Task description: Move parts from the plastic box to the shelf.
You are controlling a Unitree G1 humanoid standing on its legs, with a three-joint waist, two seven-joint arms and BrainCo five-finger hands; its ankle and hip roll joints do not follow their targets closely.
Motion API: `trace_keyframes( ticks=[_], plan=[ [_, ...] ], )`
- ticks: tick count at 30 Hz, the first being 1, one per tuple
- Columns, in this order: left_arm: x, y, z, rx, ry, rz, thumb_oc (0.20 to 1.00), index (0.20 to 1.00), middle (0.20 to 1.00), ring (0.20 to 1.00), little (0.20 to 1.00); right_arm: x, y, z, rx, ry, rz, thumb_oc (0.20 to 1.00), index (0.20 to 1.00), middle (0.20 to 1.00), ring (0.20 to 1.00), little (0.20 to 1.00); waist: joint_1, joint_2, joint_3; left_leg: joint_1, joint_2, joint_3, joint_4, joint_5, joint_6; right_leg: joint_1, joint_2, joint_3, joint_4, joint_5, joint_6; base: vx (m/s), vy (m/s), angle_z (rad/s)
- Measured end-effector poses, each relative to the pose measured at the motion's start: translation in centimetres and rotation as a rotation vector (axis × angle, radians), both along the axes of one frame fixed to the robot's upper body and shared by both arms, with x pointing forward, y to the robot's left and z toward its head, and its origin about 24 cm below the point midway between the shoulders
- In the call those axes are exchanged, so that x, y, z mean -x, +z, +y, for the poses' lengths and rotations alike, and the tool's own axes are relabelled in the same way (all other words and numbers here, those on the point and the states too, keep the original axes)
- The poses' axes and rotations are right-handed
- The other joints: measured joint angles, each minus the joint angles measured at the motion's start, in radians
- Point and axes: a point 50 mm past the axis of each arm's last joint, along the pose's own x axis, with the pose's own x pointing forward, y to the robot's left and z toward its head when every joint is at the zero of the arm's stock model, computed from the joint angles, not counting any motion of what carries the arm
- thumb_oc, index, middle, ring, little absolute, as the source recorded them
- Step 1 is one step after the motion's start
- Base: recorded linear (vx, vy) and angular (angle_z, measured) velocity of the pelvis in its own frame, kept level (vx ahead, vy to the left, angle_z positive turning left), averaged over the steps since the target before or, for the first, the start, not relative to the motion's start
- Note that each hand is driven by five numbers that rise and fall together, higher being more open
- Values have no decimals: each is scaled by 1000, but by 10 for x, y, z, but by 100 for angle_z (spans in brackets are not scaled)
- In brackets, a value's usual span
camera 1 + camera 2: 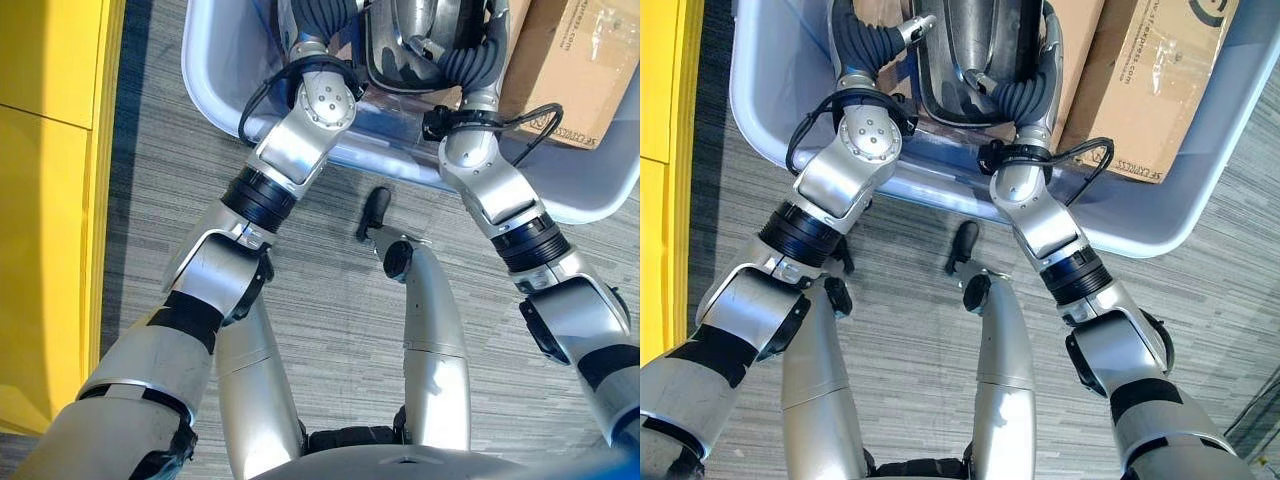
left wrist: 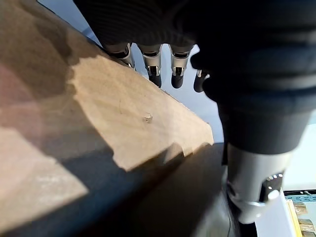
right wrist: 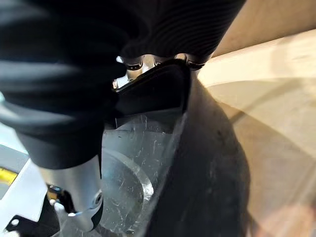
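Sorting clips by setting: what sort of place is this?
Probably a warehouse or workshop floor: a pale plastic box holding cardboard cartons and a dark part, on grey carpet, beside yellow shelving.

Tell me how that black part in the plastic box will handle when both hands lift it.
The black part looks rigid and glossy, so probably slippery. It spans from the left hand to the right hand, so one-sided lifting could tilt it. Its scratched hollow shell suggests moderate weight.

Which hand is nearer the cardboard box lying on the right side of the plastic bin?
Right. The right hand is open around the dark part's edge right beside the cardboard box; the left hand is on the part's far side.
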Motion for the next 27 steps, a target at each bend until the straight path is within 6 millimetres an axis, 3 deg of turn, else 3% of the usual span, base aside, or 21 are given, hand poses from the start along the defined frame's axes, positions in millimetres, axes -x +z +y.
trace_keyframes(
  ticks=[4, 20, 21, 23, 27],
  plan=[
    [0, -11, 0, -7, -17, 26, 1000, 1000, 1000, 1000, 1000, 3, -4, 21, 76, 70, -8, 1000, 1000, 1000, 1000, 1000, 3, 0, 0, 21, -5, 2, -16, 2, 0, 20, -3, -2, -10, 0, 0, 0, -9, 2],
    [5, -24, -11, 103, -70, 75, 1000, 1000, 1000, 1000, 1000, 5, -3, 16, 27, -16, -60, 1000, 1000, 1000, 1000, 1000, 27, 0, 0, 13, -15, -7, -18, 4, 2, 27, -15, -17, -17, 0, 3, 0, -2, 0],
    [5, -25, -12, 110, -71, 73, 871, 871, 871, 871, 871, 5, -3, 16, 23, -18, -62, 837, 837, 837, 837, 837, 27, 0, 0, 12, -16, -7, -18, 3, 2, 28, -16, -17, -19, 1, 4, 0, 0, 0],
    [6, -25, -13, 115, -75, 70, 200, 200, 200, 200, 200, 5, -3, 15, 18, -17, -66, 200, 200, 200, 200, 200, 26, 0, 0, 11, -18, -6, -18, 3, 3, 28, -17, -17, -21, 1, 5, 0, 0, 0],
    [2, -26, -3, 166, -4, 65, 200, 200, 200, 200, 200, 5, 2, 8, -46, -36, -81, 200, 200, 200, 200, 200, 25, 0, 0, 11, -18, -16, -15, 3, 3, 35, -17, -27, -21, 1, 5, 0, 0, 0]
  ],
)
